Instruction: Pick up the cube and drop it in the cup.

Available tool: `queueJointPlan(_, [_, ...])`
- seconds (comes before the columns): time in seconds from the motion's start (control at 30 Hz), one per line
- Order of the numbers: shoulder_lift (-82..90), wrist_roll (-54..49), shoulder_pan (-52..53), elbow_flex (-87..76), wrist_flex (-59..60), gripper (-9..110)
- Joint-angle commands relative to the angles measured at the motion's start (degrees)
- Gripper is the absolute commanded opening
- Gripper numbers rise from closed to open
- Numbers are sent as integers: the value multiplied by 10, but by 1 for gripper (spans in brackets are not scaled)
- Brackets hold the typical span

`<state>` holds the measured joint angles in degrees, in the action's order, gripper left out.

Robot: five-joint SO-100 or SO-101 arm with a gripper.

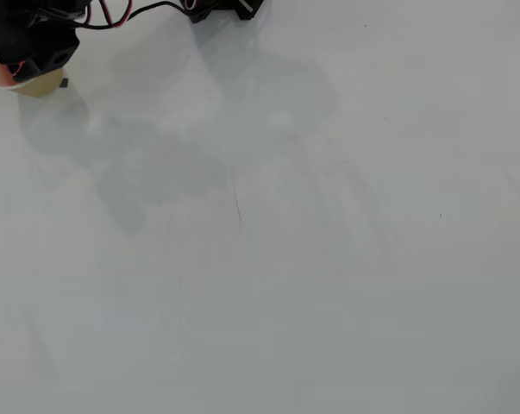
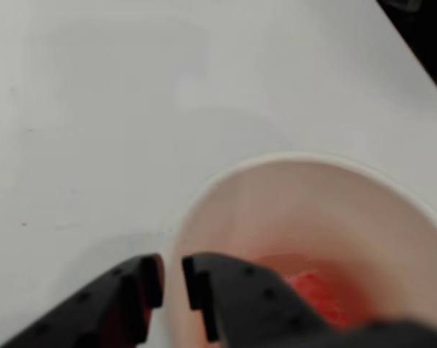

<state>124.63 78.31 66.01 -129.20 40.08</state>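
Note:
In the wrist view the cup (image 2: 392,196) fills the lower right, with a round white rim and a pale inside. The red-pink cube (image 2: 321,296) lies on the cup's bottom, free of the fingers. My gripper (image 2: 172,281) hangs over the cup's left wall. Its two black fingers (image 2: 232,290) stand a narrow gap apart with nothing between them. In the overhead view the black arm (image 1: 27,39) covers most of the cup (image 1: 39,84) in the top left corner. The cube is hidden there.
The white tabletop (image 1: 268,259) spreads out around the cup, bare except for faint scuffs and the arm's shadow. Another black part of the arm with wires (image 1: 225,9) sits at the top edge of the overhead view. The table's dark edge (image 2: 428,36) shows at the wrist view's top right.

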Motion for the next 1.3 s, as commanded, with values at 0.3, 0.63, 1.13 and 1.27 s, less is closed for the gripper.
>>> queueJointPlan(0.3, [127, -3, -181, 87, -42, 0])
queueJointPlan(0.63, [249, -9, -355, -22, -41, 0])
queueJointPlan(1.13, [417, -9, -521, -231, 34, 0])
queueJointPlan(1.27, [435, -9, -551, -272, 54, 0])
